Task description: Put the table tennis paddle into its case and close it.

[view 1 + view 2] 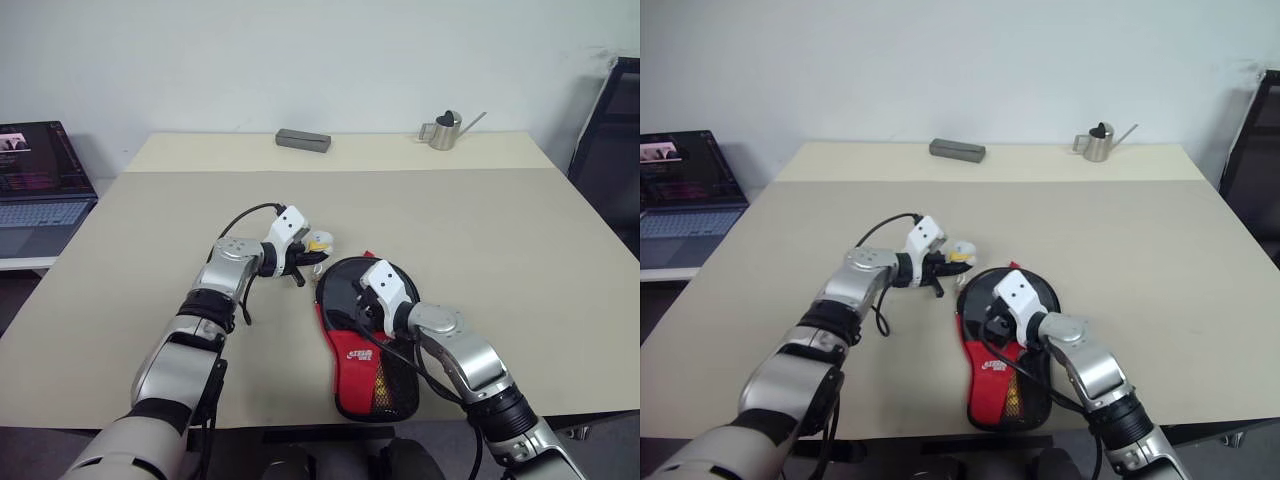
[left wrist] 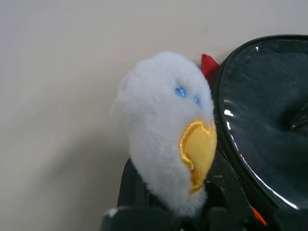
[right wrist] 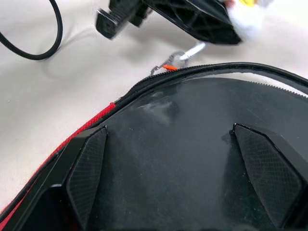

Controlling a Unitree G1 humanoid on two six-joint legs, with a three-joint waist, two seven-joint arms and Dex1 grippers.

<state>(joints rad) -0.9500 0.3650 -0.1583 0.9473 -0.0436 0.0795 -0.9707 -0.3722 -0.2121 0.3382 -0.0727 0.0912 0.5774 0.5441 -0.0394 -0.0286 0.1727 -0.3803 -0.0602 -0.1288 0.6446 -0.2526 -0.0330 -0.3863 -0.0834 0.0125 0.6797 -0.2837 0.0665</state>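
Note:
The case (image 1: 362,372) lies flat near the table's front edge, black round part away from me, red mesh part with a white logo towards me. Its white-yellow plush charm (image 2: 163,130) sits at the case's far left rim, and my left gripper (image 1: 305,262) is shut on it. A metal zip pull (image 3: 180,57) joins the charm to the rim. My right gripper (image 3: 178,178) is open, both fingertips (image 3: 86,178) resting spread on the black top of the case (image 3: 183,120). The table tennis paddle is hidden.
A grey box (image 1: 303,140) and a metal watering can (image 1: 444,130) stand at the table's far edge. A laptop (image 1: 40,190) sits on a lower desk to the left. A dark screen (image 1: 610,150) stands at the right.

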